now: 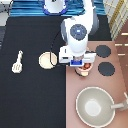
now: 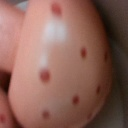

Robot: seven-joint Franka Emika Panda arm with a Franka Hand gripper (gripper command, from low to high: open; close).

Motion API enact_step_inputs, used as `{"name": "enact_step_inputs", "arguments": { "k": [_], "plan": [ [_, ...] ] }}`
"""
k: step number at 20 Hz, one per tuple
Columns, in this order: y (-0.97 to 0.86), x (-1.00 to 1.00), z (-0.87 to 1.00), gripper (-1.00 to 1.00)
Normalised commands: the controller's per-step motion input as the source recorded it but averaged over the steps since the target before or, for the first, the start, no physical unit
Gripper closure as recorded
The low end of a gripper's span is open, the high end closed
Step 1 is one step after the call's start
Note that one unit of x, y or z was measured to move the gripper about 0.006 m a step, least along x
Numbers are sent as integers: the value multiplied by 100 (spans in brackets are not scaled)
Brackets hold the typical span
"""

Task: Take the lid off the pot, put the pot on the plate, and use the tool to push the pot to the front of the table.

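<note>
Pot (image 1: 85,70) sits on the reddish-brown stove (image 1: 111,85), just past the edge of the black bench (image 1: 30,100) and left of the two black burners (image 1: 106,69) in the exterior view. It is small, round and pink-tan, with something reddish showing at its top. The white arm covers most of it.

Directly above it hangs the tool (image 1: 78,64), low and right against the pot's upper edge on the exterior view's left. From there it seems placed to work on the pot's top. Whether it is spread, pressed together or pinching anything cannot be told, since the hand hides its tips.

The wrist view is filled by a pink spotted surface (image 2: 60,65). It is smooth, rounded and glossy like moulded plastic, with dark red dots and a pale highlight. It lies very close to the hand, but I cannot tell if it is the lid or the pot's wall, so the lid's place stays unsettled.

The plate (image 1: 47,60) is cream, round and shallow-rimmed. It lies bare on the bench just beside the stove edge, so the pot is not on it yet. The spatula (image 1: 18,62), cream and slotted, lies well apart toward the exterior view's left. A large grey sink with a tap lies near the exterior view's bottom.
</note>
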Motion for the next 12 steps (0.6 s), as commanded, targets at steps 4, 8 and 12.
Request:
{"name": "enact_step_inputs", "arguments": {
  "k": [4, 8, 12],
  "plan": [
    [5, 23, 11, 100],
    [0, 26, 44, 100],
    [-2, 12, 89, 100]
  ]
}}
